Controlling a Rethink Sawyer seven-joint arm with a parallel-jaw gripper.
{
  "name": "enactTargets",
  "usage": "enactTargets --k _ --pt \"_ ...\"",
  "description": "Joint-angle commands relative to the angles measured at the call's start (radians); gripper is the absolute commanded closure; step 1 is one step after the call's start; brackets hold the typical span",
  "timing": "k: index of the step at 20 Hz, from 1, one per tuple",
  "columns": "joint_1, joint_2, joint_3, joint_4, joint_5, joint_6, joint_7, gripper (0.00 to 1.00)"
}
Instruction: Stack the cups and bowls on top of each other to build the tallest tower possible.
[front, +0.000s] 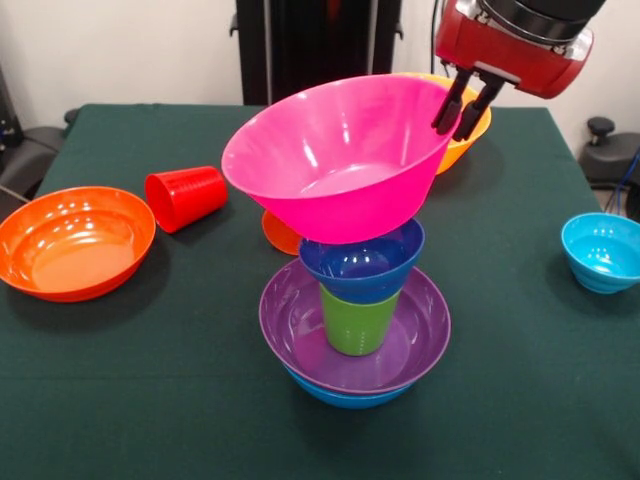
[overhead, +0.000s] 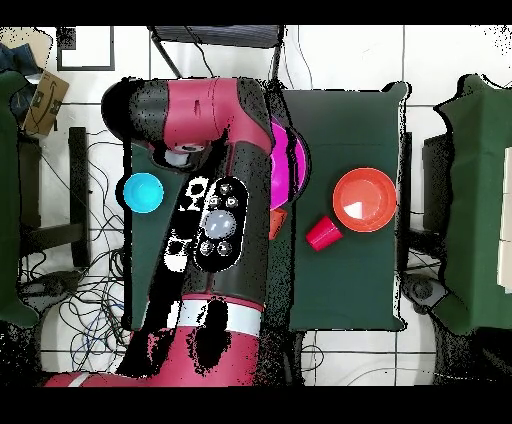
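Observation:
The tower stands mid-table in the front view: blue bowl (front: 345, 396), purple bowl (front: 300, 330), lime green cup (front: 357, 322), small dark blue bowl (front: 362, 266), and a large pink bowl (front: 340, 150) on top, tilted up to the right. My gripper (front: 462, 108) is at the pink bowl's upper right rim. One finger is inside the rim and one outside, shut on it. A red cup (front: 187, 197) lies on its side to the left. An orange cup (front: 279, 235) is partly hidden behind the tower. In the overhead view the arm hides the gripper and only part of the pink bowl (overhead: 291, 165) shows.
An orange bowl (front: 75, 242) sits at the left and a small cyan bowl (front: 603, 251) at the right. A light orange bowl (front: 470, 132) is behind the gripper. The green table (front: 150, 400) ends near the front. In the overhead view, the orange bowl (overhead: 362, 198), red cup (overhead: 323, 233) and cyan bowl (overhead: 143, 192) show.

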Motion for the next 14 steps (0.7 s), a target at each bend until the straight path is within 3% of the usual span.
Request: enactTargets --k 1,8,14 --pt "-0.021 -0.012 0.121 0.072 -0.034 -0.056 -0.105 1.00" --pt "-0.022 -0.024 0.122 0.103 -0.021 -0.104 -0.064 1.00" --pt "-0.022 -0.019 0.125 0.093 -0.023 -0.087 -0.070 1.00"
